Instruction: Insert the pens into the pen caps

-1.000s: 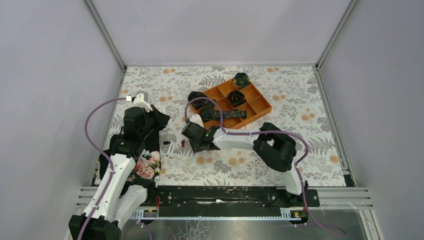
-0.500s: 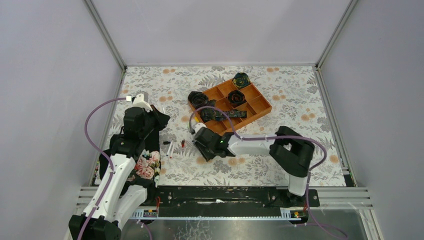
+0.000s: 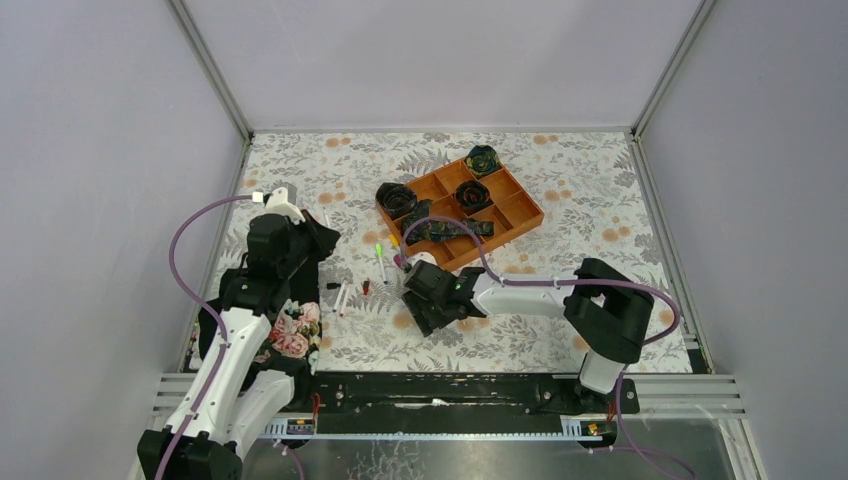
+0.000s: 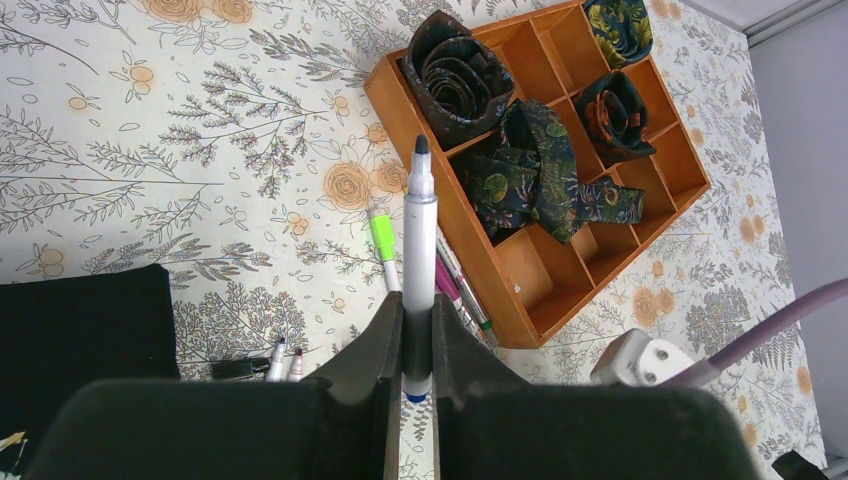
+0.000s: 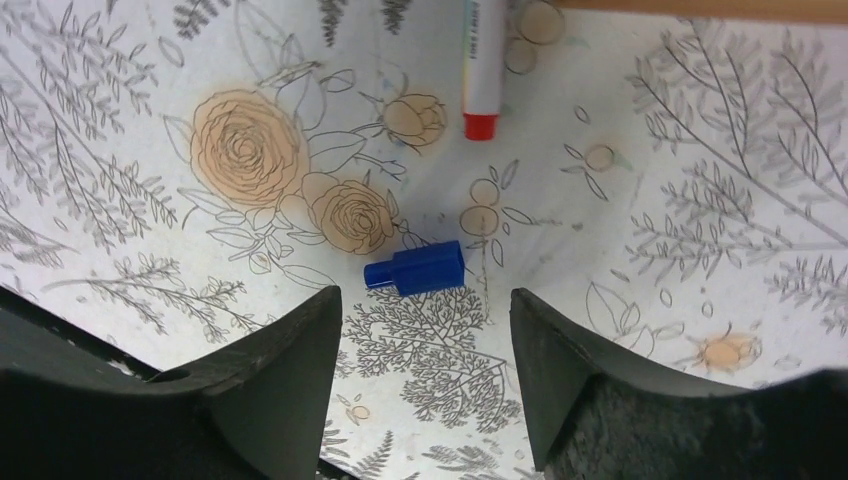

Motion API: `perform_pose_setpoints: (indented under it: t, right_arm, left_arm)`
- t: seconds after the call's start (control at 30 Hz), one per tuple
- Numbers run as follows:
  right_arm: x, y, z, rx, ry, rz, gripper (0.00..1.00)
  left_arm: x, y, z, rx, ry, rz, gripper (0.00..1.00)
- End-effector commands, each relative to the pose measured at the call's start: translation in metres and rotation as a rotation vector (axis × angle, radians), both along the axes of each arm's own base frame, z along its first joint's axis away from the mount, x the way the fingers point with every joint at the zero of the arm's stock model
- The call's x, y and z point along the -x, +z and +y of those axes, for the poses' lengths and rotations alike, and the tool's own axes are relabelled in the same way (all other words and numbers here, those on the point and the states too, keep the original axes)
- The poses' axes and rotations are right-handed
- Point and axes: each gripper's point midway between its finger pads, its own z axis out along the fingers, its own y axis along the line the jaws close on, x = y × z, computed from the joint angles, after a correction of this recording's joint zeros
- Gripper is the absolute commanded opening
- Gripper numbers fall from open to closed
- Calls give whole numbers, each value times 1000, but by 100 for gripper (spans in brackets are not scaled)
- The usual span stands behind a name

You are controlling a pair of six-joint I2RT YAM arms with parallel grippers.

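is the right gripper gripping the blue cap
No, the blue cap lies on the table between the open fingers of the right gripper, touching neither.

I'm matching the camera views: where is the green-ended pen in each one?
Top external: green-ended pen lies centre, near-left of the orange tray.
Left wrist: centre, beside the orange tray's long wall.
Right wrist: not in it.
Shared landmark: the orange tray.
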Motion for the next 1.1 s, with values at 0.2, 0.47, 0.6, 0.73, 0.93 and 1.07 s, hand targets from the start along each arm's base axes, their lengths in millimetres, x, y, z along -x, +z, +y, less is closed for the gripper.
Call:
perform_pose_setpoints:
  t: [0.2, 0.47, 0.6, 0.73, 0.93, 1.07]
  right_arm:
    - [-6, 31, 15, -140, -367, 51, 56]
    - [-7, 22, 24, -137, -382, 67, 49]
    - [-12, 18, 23, -120, -388, 44, 47]
    - [-17, 11, 19, -73, -387, 19, 41]
    - [-24, 6, 20, -27, -372, -11, 38]
    - [-27, 3, 15, 16, -361, -32, 30]
  left_arm:
    - [0, 4, -1, 0, -15, -28, 0]
    - [0, 5, -1, 1, -16, -32, 0]
    - [0, 5, -1, 2, -17, -33, 0]
    - [1, 5, -2, 4, -21, -31, 0]
    - [0, 4, -3, 7, -23, -29, 0]
    - [0, 3, -3, 7, -28, -26, 0]
